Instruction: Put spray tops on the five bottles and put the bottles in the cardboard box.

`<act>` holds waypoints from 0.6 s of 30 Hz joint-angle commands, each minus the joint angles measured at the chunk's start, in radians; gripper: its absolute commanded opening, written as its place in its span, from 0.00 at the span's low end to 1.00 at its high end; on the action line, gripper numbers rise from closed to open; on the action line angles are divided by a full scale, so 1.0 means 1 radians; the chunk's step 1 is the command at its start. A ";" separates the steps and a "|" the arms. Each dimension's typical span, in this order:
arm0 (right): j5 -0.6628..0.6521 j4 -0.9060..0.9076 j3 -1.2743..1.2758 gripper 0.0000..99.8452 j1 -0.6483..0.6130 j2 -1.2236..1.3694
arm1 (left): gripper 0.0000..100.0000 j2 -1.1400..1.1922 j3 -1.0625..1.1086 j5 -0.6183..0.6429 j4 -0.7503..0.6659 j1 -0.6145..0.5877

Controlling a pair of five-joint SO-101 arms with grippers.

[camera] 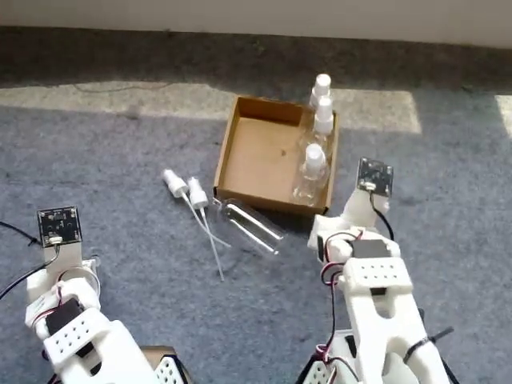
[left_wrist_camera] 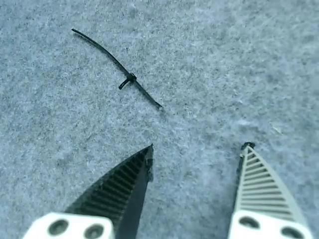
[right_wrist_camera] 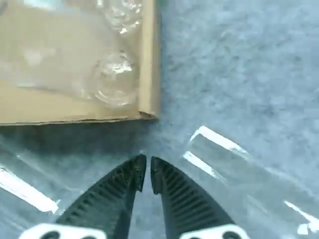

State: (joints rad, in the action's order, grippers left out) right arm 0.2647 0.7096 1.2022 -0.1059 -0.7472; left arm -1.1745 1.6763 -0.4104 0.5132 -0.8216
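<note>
left fingers (left_wrist_camera: 124, 189): apart, with nothing between them, pointing down at bare grey surface (left_wrist_camera: 239, 64).
beside the left fingers: a black cable tie (left_wrist_camera: 128, 78) lies on the surface a little beyond the tips, not touching them.
right fingers (right_wrist_camera: 119, 191): tips almost together with a thin slit between, clamped on nothing.
around the right fingers: they hang just off the near corner of the cardboard box (right_wrist_camera: 148, 59). A clear bottle (right_wrist_camera: 234, 159) lies on the surface close on one side of them. More clear plastic shows on the other side, and I cannot tell whether that is a second bottle.
uncapped bottles (camera: 254, 226): in the high view, clear plastic lies on its side just in front of the box's near wall. It reads as one or two bottles without tops.
loose spray tops (camera: 197, 194): two white ones lie side by side on the surface beside the box and next to the lying bottles, dip tubes trailing toward the arms.
capped bottles (camera: 320, 128): three, each with a white spray top, lined up along one side wall inside the box. The rest of the box floor is bare.
progress: by my count three of five are done, capped and boxed.
left to do: the two loose tops must go onto the remaining bottles, then those bottles into the box. Neither arm holds a part yet, so the fourth bottle looks not yet started.
</note>
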 commanded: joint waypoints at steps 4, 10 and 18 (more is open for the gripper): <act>-0.172 0.082 0.064 0.00 0.150 -0.291 | 0.26 -0.005 0.016 -0.002 0.006 0.021; -0.414 0.309 0.059 0.00 0.254 -0.392 | 0.26 -0.005 0.016 -0.002 0.006 0.021; -0.408 0.593 -0.305 0.09 0.305 -0.229 | 0.26 -0.005 0.016 -0.002 0.006 0.021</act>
State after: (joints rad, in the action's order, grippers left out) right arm -0.1649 1.2083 1.0671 0.1811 -1.0495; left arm -1.1745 1.6763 -0.4104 0.5132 -0.8216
